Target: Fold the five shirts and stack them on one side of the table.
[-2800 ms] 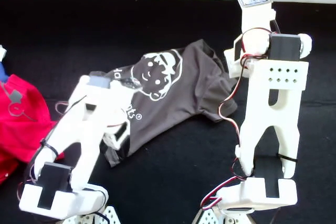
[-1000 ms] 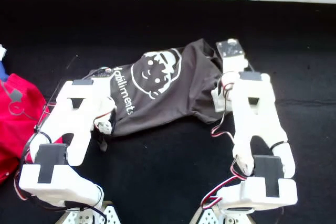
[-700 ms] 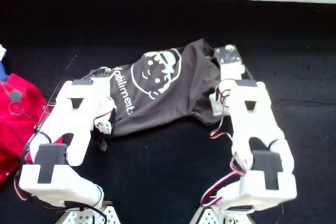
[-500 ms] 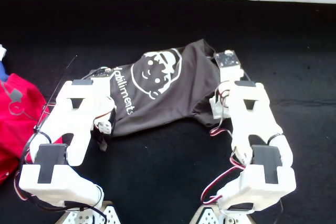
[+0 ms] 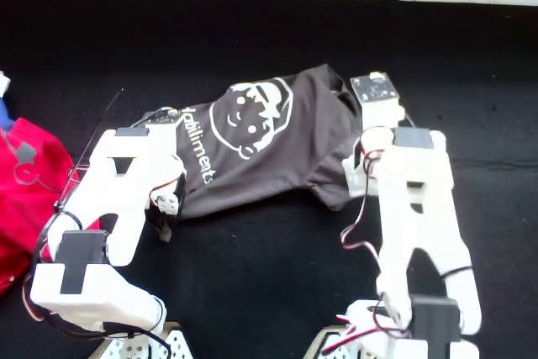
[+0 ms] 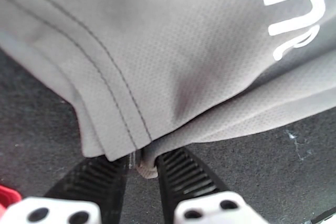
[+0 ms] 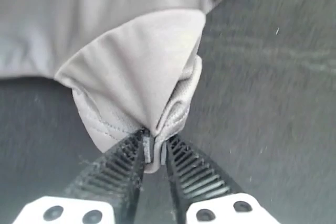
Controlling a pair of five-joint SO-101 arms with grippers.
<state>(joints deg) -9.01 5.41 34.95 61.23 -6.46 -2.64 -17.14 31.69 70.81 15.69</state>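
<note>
Left gripper [image 6: 142, 161]: nips shirt [image 6: 199, 51] hem, shown close at wrist. Right gripper [image 7: 154, 148]: clamps bunched fold. From above, sprawls across middle of table [image 5: 277, 31], print up, red cloth [image 5: 25, 182] at left edge.

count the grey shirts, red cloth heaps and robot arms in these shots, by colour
grey shirt: 1
red cloth heap: 1, cannot tell how many shirts it holds
white arms: 2, the left arm and the right arm, with the left gripper and the right gripper each shut on the grey shirt
total: 4
</note>
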